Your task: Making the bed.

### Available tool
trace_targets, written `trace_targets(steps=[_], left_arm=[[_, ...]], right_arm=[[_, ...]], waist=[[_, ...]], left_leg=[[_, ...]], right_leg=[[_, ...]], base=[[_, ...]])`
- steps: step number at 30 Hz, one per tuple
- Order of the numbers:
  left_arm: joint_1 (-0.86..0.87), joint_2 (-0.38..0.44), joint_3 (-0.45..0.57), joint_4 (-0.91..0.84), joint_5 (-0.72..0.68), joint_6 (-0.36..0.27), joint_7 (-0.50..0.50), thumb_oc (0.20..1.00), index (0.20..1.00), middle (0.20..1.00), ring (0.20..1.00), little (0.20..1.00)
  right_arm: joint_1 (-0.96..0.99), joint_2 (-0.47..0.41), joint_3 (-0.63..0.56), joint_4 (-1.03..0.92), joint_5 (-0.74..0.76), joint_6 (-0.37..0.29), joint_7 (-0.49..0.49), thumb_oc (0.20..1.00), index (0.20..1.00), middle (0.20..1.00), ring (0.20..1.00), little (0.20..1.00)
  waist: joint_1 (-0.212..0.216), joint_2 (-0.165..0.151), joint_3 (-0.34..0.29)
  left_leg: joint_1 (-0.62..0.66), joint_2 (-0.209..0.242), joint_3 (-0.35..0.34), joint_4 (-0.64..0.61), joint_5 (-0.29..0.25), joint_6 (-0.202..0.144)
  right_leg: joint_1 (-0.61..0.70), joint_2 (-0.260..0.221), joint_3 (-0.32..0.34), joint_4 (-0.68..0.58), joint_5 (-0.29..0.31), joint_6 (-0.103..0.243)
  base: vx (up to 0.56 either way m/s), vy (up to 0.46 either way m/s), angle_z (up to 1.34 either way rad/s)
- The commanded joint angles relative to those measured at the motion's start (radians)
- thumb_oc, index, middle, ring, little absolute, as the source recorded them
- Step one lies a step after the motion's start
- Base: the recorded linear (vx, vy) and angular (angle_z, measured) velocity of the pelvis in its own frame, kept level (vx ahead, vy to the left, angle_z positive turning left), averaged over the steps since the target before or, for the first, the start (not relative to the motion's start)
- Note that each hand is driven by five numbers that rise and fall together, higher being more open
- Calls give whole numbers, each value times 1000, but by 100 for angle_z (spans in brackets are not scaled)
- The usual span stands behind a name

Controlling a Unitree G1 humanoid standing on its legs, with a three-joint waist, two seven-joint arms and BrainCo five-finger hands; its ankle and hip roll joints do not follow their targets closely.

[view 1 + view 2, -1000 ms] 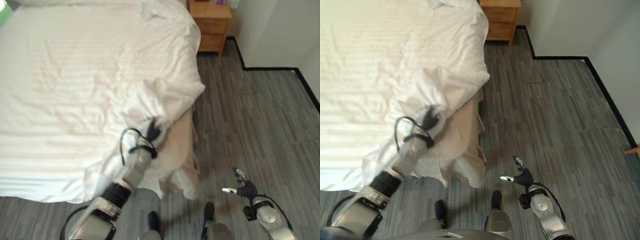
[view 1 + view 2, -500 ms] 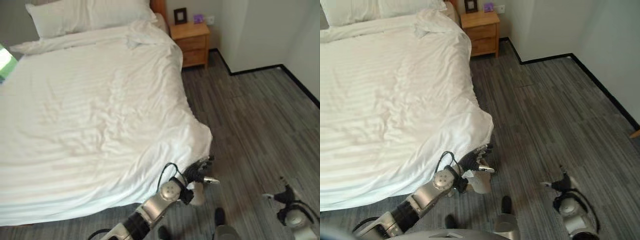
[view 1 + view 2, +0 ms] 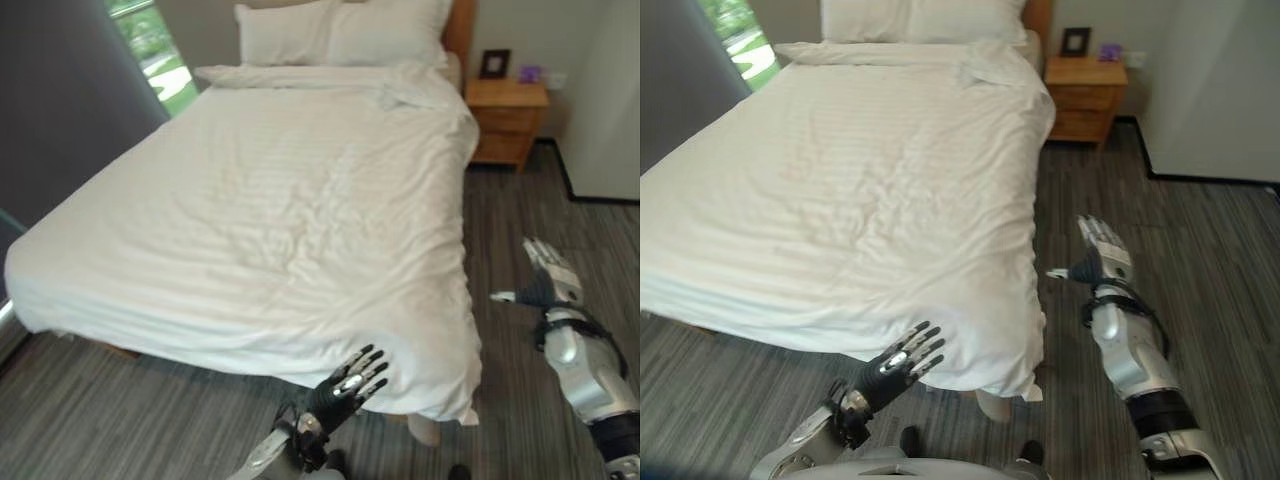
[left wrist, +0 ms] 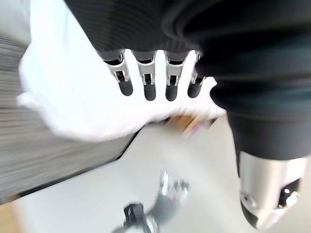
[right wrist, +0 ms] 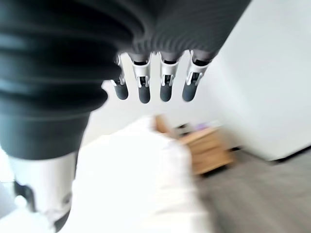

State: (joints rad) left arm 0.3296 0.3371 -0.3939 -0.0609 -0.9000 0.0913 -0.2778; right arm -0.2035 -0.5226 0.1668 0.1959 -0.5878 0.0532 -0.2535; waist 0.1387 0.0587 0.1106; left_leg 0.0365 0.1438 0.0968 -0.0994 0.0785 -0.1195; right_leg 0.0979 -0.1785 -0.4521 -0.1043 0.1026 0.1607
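A white duvet (image 3: 290, 200) lies spread over the whole bed, with two white pillows (image 3: 340, 20) at the head. Its near right corner (image 3: 440, 385) hangs down over the bed's side. My left hand (image 3: 345, 385) is open, fingers spread, just in front of the duvet's near hanging edge and holding nothing. My right hand (image 3: 548, 275) is open too, raised over the floor beside the bed's right side, apart from the cloth. In the left wrist view the fingers (image 4: 148, 82) are straight, with the duvet (image 4: 73, 97) past them. The right wrist view shows straight fingers (image 5: 165, 80).
A wooden nightstand (image 3: 507, 120) with a small frame stands at the bed's head on the right. A white wall (image 3: 605, 90) closes the right side. A dark wall (image 3: 60, 110) and a window (image 3: 150, 45) are at the left. Grey plank floor (image 3: 520, 250) runs alongside.
The camera has swung up so the whole bed shows. My left hand has let go of the duvet's corner and opened. My right hand has risen beside the bed.
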Motion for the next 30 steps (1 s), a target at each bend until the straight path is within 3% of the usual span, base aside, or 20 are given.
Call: trace_targets(steps=[1, 2, 5, 9, 13, 16, 20, 21, 22, 26, 29, 30], left_arm=[[-30, -6, 43, -35, -90, -56, 80, 1000, 1000, 1000, 1000, 1000], [-6, -8, 55, -34, -106, -45, 85, 1000, 1000, 1000, 1000, 1000], [24, 0, 81, -32, -165, -29, 109, 1000, 1000, 1000, 1000, 1000], [3, 24, 90, -1, -211, -48, 140, 1000, 1000, 1000, 1000, 1000], [-43, 18, 99, 46, -240, -69, 161, 1000, 1000, 1000, 1000, 1000], [-67, -4, 98, 87, -241, -69, 170, 1000, 1000, 1000, 1000, 1000], [-68, -49, 100, 134, -207, -46, 152, 1000, 1000, 1000, 1000, 1000], [-55, -81, 114, 147, -203, -40, 147, 1000, 1000, 1000, 1000, 1000], [-54, -81, 114, 147, -202, -40, 147, 1000, 1000, 1000, 1000, 1000], [-45, -96, 119, 110, -154, -44, 152, 1000, 1000, 1000, 1000, 1000], [-63, -98, 102, 65, -128, -45, 152, 1000, 1000, 1000, 1000, 1000], [-63, -98, 101, 64, -128, -45, 152, 1000, 1000, 1000, 1000, 1000]], right_arm=[[-139, 112, 18, 89, 363, -67, 12, 448, 448, 448, 448, 448], [-158, 127, 16, 108, 432, -73, 12, 200, 200, 200, 200, 200], [-224, 251, -2, 198, 806, -142, 23, 200, 200, 200, 200, 200], [-289, 372, -61, 315, 1232, -247, 45, 200, 200, 200, 200, 200], [-288, 393, -105, 383, 1380, -266, 73, 200, 200, 200, 200, 200], [-242, 387, -148, 419, 1394, -263, 64, 200, 200, 200, 200, 200], [-87, 358, -230, 436, 1361, -234, 79, 200, 200, 200, 200, 200], [0, 338, -270, 451, 1328, -220, 94, 200, 200, 200, 200, 200], [2, 338, -270, 451, 1328, -219, 94, 200, 200, 200, 200, 200], [120, 282, -324, 477, 1177, -187, 65, 200, 200, 200, 200, 200], [186, 271, -373, 514, 1171, -179, 64, 200, 200, 200, 200, 200], [186, 270, -374, 514, 1171, -179, 64, 200, 200, 200, 200, 200]], waist=[[65, -41, 27], [84, -46, 30], [158, -53, 38], [227, -45, 55], [245, -13, 79], [221, 35, 108], [148, 104, 145], [108, 120, 152], [109, 121, 151], [36, 137, 150], [-24, 135, 147], [-24, 137, 147]], left_leg=[[-15, -38, -27, 12, -10, 1], [-17, -42, -36, 12, -12, -1], [-45, -58, -75, 12, -1, -5], [-96, -82, -120, 12, 18, -21], [-152, -102, -129, 12, 36, -28], [-172, -110, -114, 12, 45, -28], [-177, -111, -85, 12, 44, -23], [-169, -110, -69, 12, 38, -17], [-168, -110, -68, 12, 37, -17], [-153, -109, -36, 12, 26, -1], [-132, -107, -16, 12, 7, 8], [-135, -107, -16, 12, 12, 10]], right_leg=[[143, -35, -34, 17, -132, 13], [151, -34, -46, 17, -136, 12], [165, -34, -88, 17, -140, 11], [165, -31, -145, 17, -147, 7], [119, -37, -162, 20, -141, 8], [84, -50, -156, 27, -132, 11], [42, -71, -118, 32, -110, 19], [33, -79, -91, 24, -102, 27], [33, -79, -90, 24, -102, 27], [18, -98, -44, 17, -86, 37], [15, -106, -11, 17, -90, 38], [11, -106, -11, 17, -85, 38]], base=[[30, 4, 43], [19, 8, 50], [7, 18, 55], [-9, 11, 58], [-63, 53, 38], [-58, 94, -3], [-55, 140, -23], [4, 98, -25], [13, 95, -17], [7, 73, -37], [40, 23, -33], [11, 0, -31]])
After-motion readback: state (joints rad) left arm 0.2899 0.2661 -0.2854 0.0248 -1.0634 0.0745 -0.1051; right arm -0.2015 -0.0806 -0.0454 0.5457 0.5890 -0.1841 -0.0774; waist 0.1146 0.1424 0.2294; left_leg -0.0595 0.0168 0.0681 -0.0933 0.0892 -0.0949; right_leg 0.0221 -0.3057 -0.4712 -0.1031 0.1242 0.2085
